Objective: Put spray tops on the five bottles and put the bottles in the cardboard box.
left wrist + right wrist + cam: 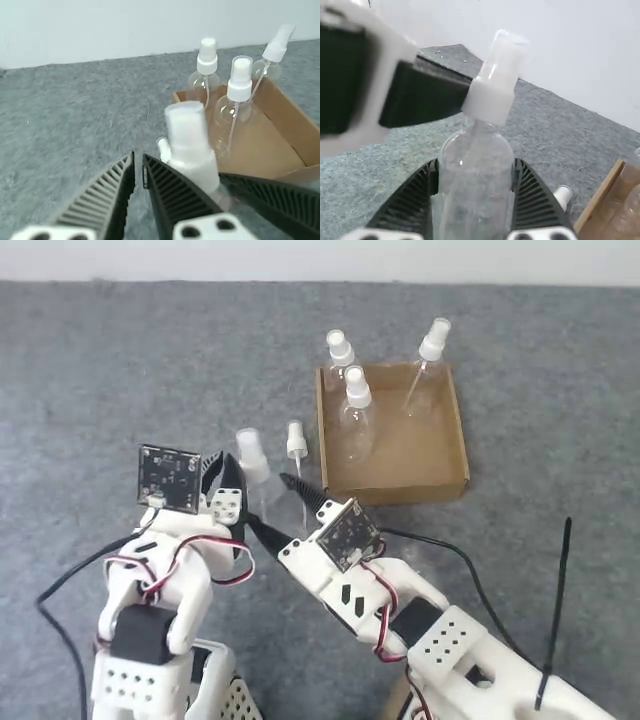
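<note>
Clear bottle (475,150) upright, white spray top (495,75) uppermost, right tool (476,169) clamping it.

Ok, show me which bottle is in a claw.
The capped bottle outside the box, with the right claw shut on its clear body. The three others at the box are untouched.

The box (400,492) is being looked down on steeply by the high camera, from well above. It is being faced from low down and nearby by the left wrist camera. A bottle (476,170) just beside the box is being framed very closely by the right wrist camera, and is being shared by all three views.
</note>
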Robot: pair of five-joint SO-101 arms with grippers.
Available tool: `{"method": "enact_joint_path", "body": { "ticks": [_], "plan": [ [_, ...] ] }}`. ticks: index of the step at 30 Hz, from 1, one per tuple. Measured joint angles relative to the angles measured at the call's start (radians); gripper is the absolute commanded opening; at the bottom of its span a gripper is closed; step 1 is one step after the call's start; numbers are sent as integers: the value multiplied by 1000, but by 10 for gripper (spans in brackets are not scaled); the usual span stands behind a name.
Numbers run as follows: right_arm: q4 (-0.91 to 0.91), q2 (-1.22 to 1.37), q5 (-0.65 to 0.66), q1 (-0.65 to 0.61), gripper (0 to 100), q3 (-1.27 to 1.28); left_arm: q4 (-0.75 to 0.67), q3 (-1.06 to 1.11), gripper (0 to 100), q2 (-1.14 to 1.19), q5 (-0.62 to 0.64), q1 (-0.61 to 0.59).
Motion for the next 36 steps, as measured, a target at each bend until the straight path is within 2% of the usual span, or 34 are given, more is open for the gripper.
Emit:
{"method": "enact_joint_path", "body": {
  "ticks": [6,36],
  "plan": [
    [0,0,0,2,6,0,-46,48,19,0,2,0],
    [0,0,0,3,6,2,-61,98,21,-3,3,-2]
  ]
}}
